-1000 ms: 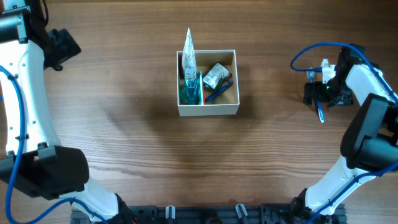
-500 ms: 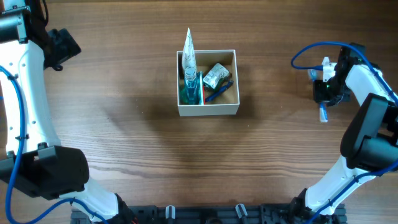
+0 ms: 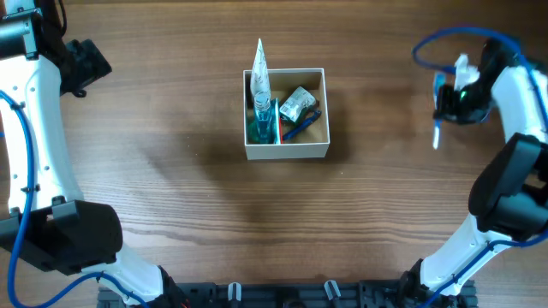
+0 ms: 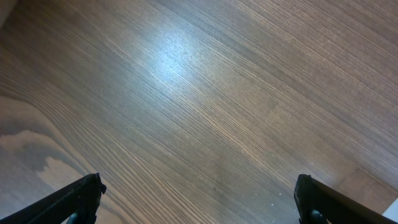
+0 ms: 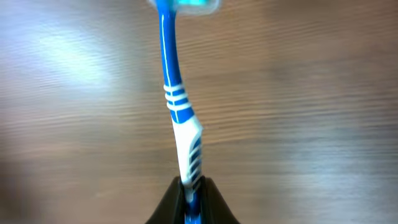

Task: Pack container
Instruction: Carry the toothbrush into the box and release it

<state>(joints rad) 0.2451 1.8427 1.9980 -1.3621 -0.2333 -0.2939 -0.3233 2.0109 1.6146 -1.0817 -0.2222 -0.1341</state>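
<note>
The container [image 3: 288, 151], a white-walled square box with a tan inside, stands mid-table and holds a white tube [image 3: 259, 73], a teal bottle [image 3: 261, 125], a small packet [image 3: 297, 103] and a blue item [image 3: 301, 127]. Far to its right, my right gripper [image 3: 449, 104] is shut on a blue and white toothbrush [image 3: 437, 133]. In the right wrist view the toothbrush [image 5: 177, 106] sticks out from the shut right gripper [image 5: 191, 193] above the wood, its head blurred at the top edge. My left gripper [image 4: 199, 202] is open over bare wood, far left of the container.
The wooden table [image 3: 171, 188] spreads around the container. The left arm [image 3: 38, 128] runs down the left edge and the right arm [image 3: 514, 171] down the right edge. A blue cable [image 3: 445, 41] loops above the right gripper.
My right gripper closed on the toothbrush and carried it off the table toward the far edge. The left arm and the container stayed put.
</note>
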